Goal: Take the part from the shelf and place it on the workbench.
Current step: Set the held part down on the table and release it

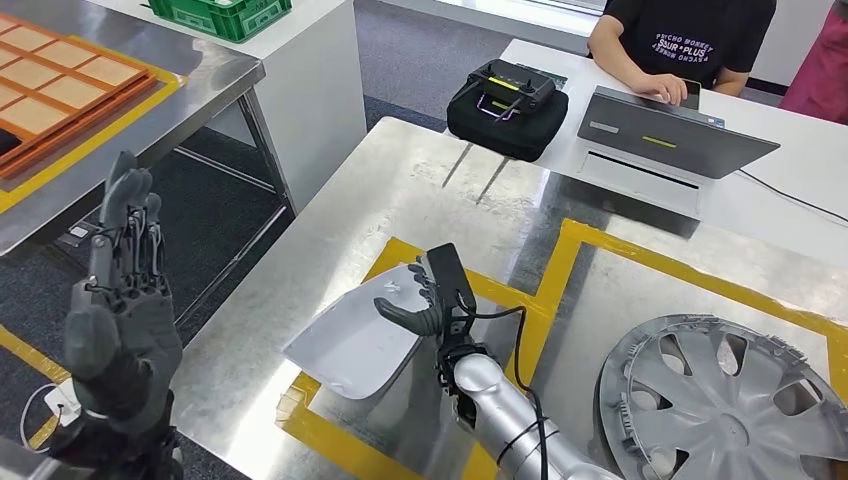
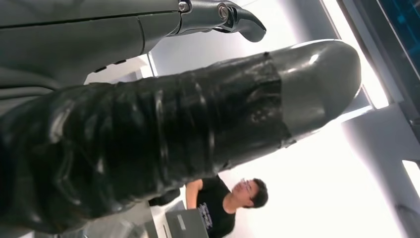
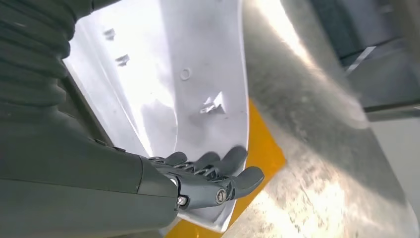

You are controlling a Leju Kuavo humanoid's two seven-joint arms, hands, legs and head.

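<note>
Head view, taking the workbench (image 1: 400, 190) as our landmark and moving from its left side to its right. Off the bench's left edge we see our left hand (image 1: 122, 300) raised upright, fingers straight and apart, holding nothing; it stands well apart from the part. Beyond it, left of the bench, an orange tray (image 1: 55, 85) lies on another steel table.

In from the bench's near left corner lies the white part (image 1: 350, 345), a curved panel with its long axis running away from that corner up toward the bench's middle. It overlaps the yellow tape (image 1: 570, 255) and lies well inside the bench's left edge. Our right hand (image 1: 425, 295) is at its far right end, fingers curled over the rim; the right wrist view shows the fingertips (image 3: 233, 163) against the panel's inner face. We judge the part is resting on the bench and the next move is letting go.

Right of the hand lies a silver hubcap (image 1: 725, 405), apart from the panel. At the bench's far side sit a black bag (image 1: 505, 105), a laptop (image 1: 665, 140) and a seated person (image 1: 680, 40).
</note>
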